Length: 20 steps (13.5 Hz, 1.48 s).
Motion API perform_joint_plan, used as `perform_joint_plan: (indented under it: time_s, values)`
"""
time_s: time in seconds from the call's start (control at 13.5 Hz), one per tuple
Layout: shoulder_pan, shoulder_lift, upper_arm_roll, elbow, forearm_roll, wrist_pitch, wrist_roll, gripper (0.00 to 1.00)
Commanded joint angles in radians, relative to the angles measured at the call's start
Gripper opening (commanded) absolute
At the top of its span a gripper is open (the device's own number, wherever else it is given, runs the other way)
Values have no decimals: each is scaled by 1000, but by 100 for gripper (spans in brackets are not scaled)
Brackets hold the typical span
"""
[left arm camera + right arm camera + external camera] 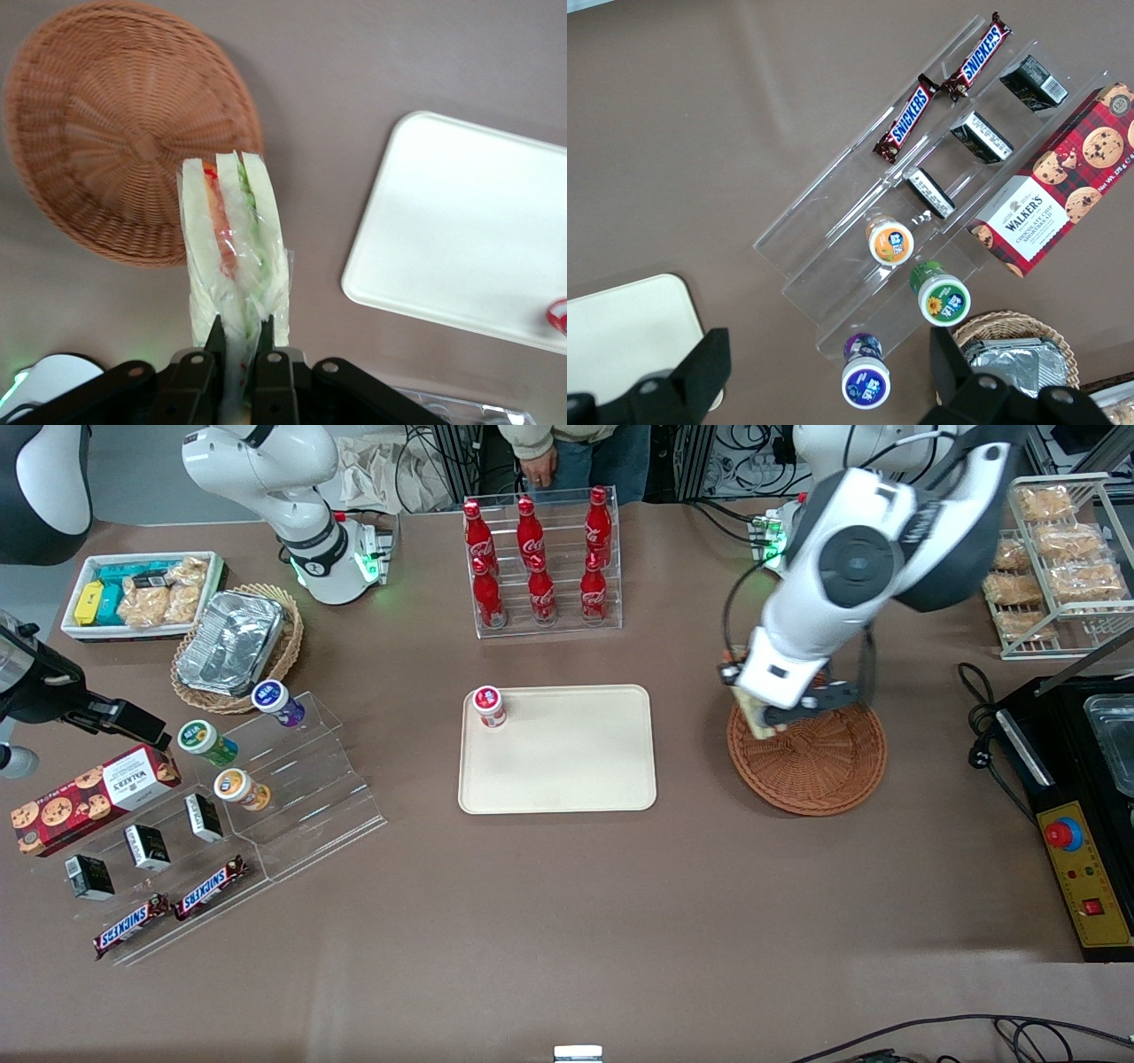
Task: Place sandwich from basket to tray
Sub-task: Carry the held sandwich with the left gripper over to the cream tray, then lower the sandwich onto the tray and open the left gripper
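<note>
The wrapped sandwich [232, 239], pale bread with red and green filling, hangs clamped between the fingers of my gripper [239, 329], which is shut on its wide end. In the front view the gripper [767, 724] holds the sandwich [755, 720] high above the rim of the reddish-brown wicker basket [819, 766], at the edge that faces the tray. The basket [106, 133] holds nothing that I can see. The cream tray [567, 766] lies flat on the table beside the basket, toward the parked arm's end. The tray [461, 230] is apart from the sandwich.
A small red-lidded cup [488, 707] stands on the tray's corner farthest from the basket and the camera. A clear rack of red cola bottles [540, 558] stands farther from the camera than the tray. A black control box [1076, 815] sits at the working arm's end.
</note>
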Motion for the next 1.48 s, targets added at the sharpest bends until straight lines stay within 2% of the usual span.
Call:
perform_joint_plan:
  time_s: [0.0, 0.52, 0.74, 0.81, 1.04, 1.19, 1.26, 1.33, 1.41]
  values:
    - [-51, 101, -3, 85, -3, 36, -30, 0]
    - [-208, 260, -42, 67, -22, 360, 11, 0]
    - [-219, 336, -42, 2, -13, 490, 25, 0]
    - [-229, 339, -41, -30, -1, 528, 30, 0]
    - [-231, 357, -38, -98, 96, 604, 28, 0]
    - [-229, 365, -35, -107, 115, 624, 28, 0]
    - [-229, 365, -33, -107, 115, 624, 30, 16]
    - [-228, 365, -33, -105, 116, 622, 31, 64]
    - [-225, 362, -30, -102, 119, 622, 28, 99]
